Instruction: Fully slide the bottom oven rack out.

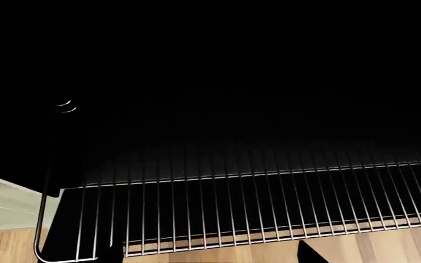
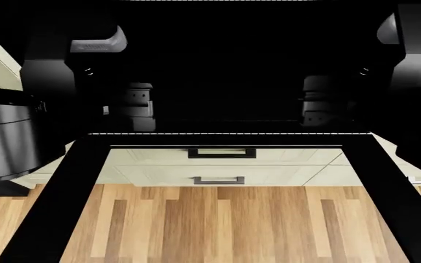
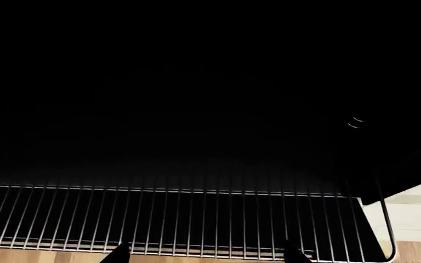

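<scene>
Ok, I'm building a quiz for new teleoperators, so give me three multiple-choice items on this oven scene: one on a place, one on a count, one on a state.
1. In the head view, where is the front edge of the silvery wire bottom oven rack?
A. on the wooden floor
B. by the hinged edge of the black-framed glass oven door
C. beyond the door's outer edge

2. How many cream-drawer handles show through the door's glass?
A. two
B. four
C. none

3. The door of the black oven is:
A. shut
B. folded down, open
C. missing

Answers:
1. B, the bright wire line runs along the door's hinged edge.
2. A, one handle sits above the other.
3. B, the door lies lowered in front of the cavity.
</scene>
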Robot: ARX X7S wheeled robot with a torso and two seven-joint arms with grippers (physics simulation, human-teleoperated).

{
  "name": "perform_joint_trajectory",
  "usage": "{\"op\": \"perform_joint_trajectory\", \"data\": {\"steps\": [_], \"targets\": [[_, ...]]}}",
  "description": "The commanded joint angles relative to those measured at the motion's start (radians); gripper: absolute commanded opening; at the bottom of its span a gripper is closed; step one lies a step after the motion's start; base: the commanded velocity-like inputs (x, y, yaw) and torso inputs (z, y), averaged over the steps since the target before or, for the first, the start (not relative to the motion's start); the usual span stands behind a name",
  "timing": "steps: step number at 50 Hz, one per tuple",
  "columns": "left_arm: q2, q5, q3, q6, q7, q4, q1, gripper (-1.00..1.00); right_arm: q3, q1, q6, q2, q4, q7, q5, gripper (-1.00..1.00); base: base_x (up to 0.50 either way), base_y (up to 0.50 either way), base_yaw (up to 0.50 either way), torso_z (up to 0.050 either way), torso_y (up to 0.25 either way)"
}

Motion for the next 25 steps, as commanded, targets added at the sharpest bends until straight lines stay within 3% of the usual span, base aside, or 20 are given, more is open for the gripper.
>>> {"op": "perform_joint_trajectory", "data": {"steps": [1, 25], "targets": [[0.024, 0.093, 0.021, 0.005, 0.054, -0.038, 0.035, 1.00, -0.030, -0.004, 0.024, -0.042, 0.076, -0.047, -0.084, 1.00, 0.00, 0.00, 0.00, 0.000, 0.000], [0.081, 0.272, 0.072, 0.007, 0.176, -0.171, 0.036, 1.00, -0.091, -0.015, 0.037, -0.140, 0.220, -0.179, -0.278, 1.00, 0.00, 0.00, 0.00, 0.000, 0.000]]}}
